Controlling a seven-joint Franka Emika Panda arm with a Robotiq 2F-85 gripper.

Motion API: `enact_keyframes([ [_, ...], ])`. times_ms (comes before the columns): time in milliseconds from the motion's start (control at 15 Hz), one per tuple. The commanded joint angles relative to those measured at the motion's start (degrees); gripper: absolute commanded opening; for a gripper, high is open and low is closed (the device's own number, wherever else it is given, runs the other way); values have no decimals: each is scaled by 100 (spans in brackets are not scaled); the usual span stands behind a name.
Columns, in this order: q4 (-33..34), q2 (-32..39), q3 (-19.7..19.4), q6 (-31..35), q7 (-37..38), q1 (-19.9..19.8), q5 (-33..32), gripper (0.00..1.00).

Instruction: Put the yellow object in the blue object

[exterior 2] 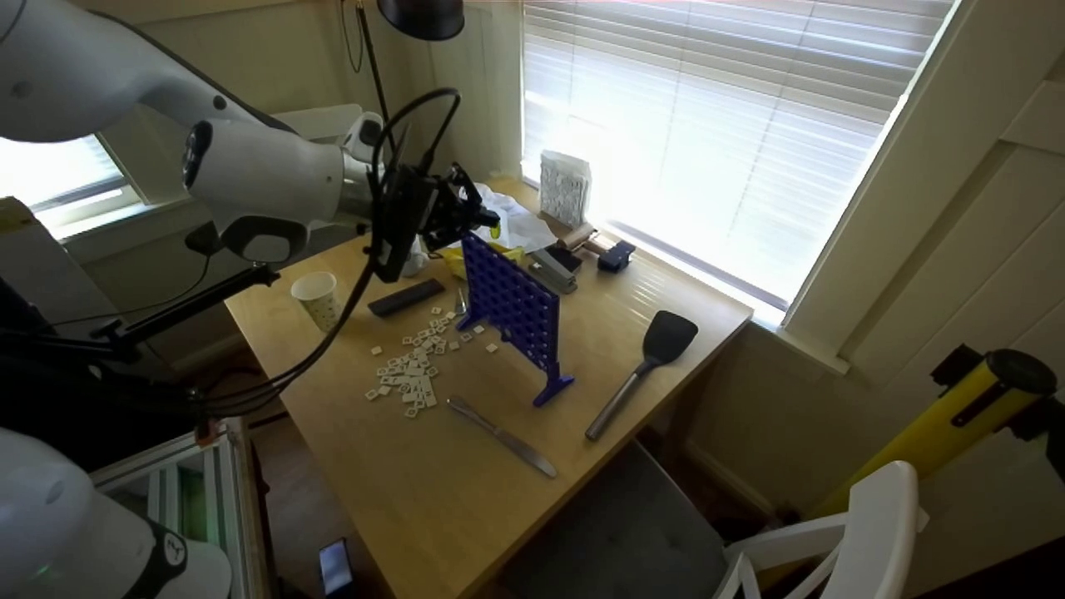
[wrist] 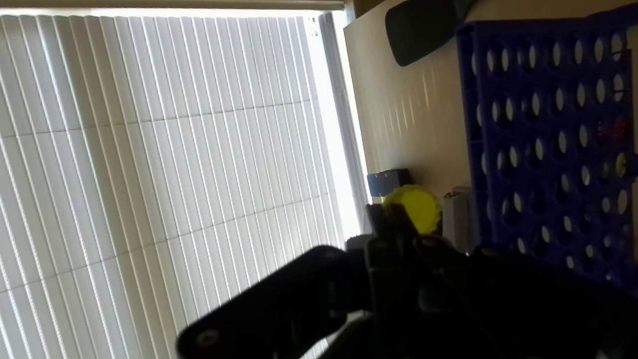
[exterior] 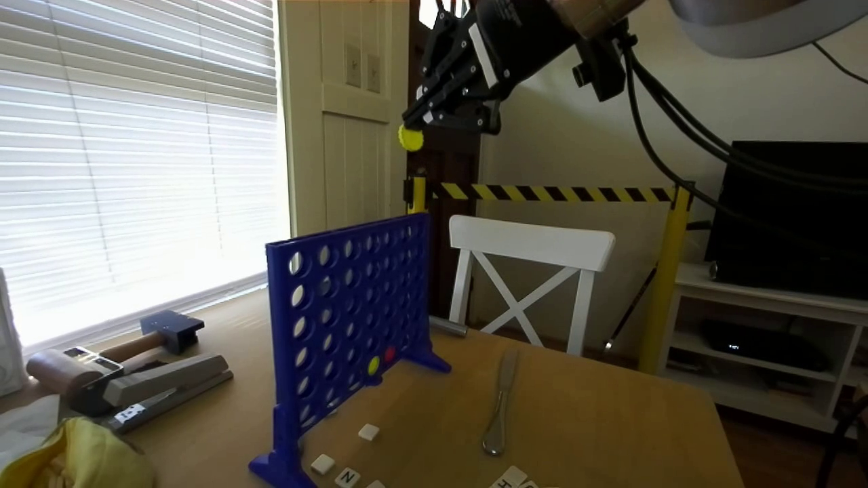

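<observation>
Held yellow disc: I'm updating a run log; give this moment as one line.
claw: shut on yellow disc; position: higher than upright blue grid, not touching it; insertion: not yet done

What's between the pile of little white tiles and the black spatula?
In an exterior view, the blue grid stands between the pile and the spatula, plus a few loose tiles.

In an exterior view the white arm (exterior 2: 266, 170) extends from ten o'clock, its black hand (exterior 2: 489, 219) aimed near three o'clock; in the wrist view the fingers (wrist: 379, 222) point from six o'clock toward twelve, tips clamped close together.
</observation>
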Motion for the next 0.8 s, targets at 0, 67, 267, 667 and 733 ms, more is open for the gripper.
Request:
enact_keyframes([
  [0, 0, 0, 0, 0, 1, 0, -4, 4],
  [67, 0, 0, 0, 0, 3, 0, -7, 4],
  [267, 0, 0, 0, 0, 4, -1, -14, 4],
  [667, -16, 288, 670, 371, 468, -809, -890, 1],
  [733, -24, 355, 752, 468, 639, -942, -1172, 1],
])
